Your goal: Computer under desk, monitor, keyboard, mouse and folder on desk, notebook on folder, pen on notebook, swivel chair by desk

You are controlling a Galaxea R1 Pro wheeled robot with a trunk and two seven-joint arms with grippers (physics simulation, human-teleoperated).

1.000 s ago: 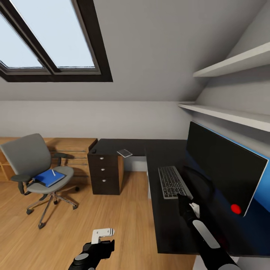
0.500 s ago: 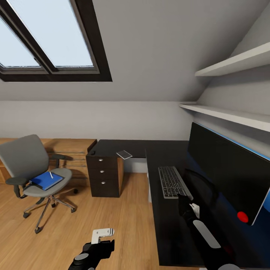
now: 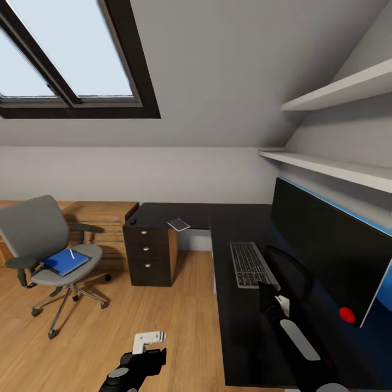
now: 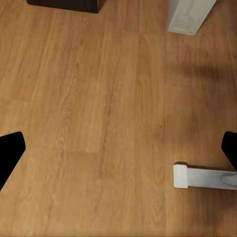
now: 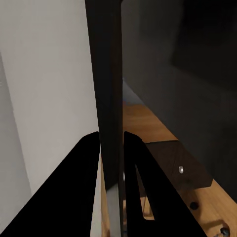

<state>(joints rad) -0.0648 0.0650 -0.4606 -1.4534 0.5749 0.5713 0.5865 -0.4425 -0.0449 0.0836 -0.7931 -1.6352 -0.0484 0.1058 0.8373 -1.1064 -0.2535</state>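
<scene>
Keyboard (image 3: 250,264) is held in the right gripper; monitor (image 3: 326,247) sits on glossy black desk (image 3: 239,326).

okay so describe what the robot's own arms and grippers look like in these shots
Both arms are black with pale grey oval panels. The left gripper carries a white L-shaped bracket; its wrist view shows black finger edges and a white bar. The right gripper has black fingers and a small white piece. No cables show.

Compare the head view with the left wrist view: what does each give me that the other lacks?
Head view: the swivel chair carrying the folder and pen, plus the desk, keyboard, monitor and notebook. Left wrist view: a close look down between the spread fingers of the left gripper, with a white block beyond. Both: the wood floor.
</scene>
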